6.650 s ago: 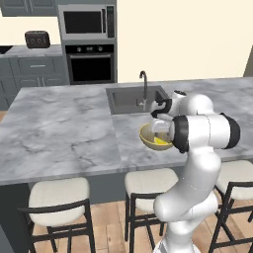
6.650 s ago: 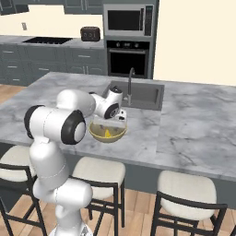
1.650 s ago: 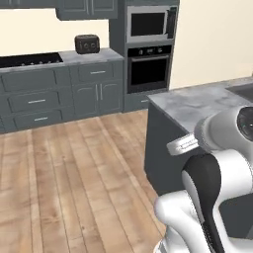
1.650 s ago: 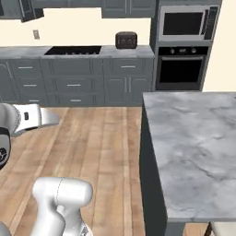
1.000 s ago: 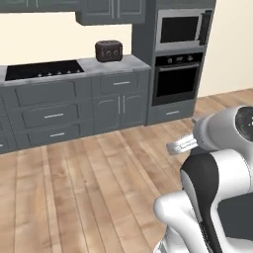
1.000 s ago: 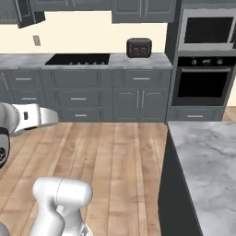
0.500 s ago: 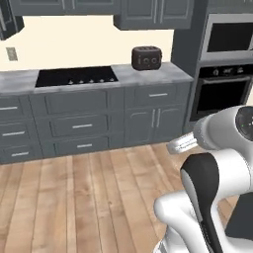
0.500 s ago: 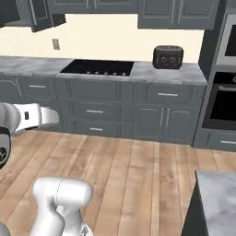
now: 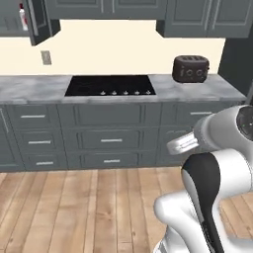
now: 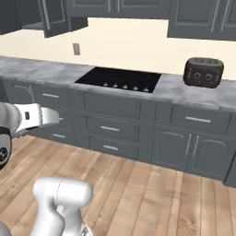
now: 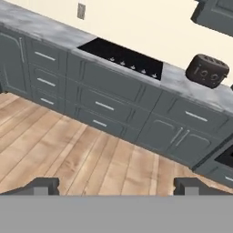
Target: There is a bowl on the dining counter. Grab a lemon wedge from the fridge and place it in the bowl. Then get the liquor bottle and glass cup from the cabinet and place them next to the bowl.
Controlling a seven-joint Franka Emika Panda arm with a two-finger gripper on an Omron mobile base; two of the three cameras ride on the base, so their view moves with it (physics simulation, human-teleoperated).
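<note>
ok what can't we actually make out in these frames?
- Open cabinet, left base view: cut off by the top-left edge; a bottle-like shape at the frame edge is too small to identify.
- Same cabinet, right base view: the door blocks the interior.
- Toaster: front controls too small to read.
- Gripper, hand view: fingers spread, nothing between them; the grey band cuts off their lower parts.

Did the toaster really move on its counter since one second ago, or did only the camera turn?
No. The toaster sits on the same counter, right of the cooktop; the whole picture shifted, so the camera moved.
</note>
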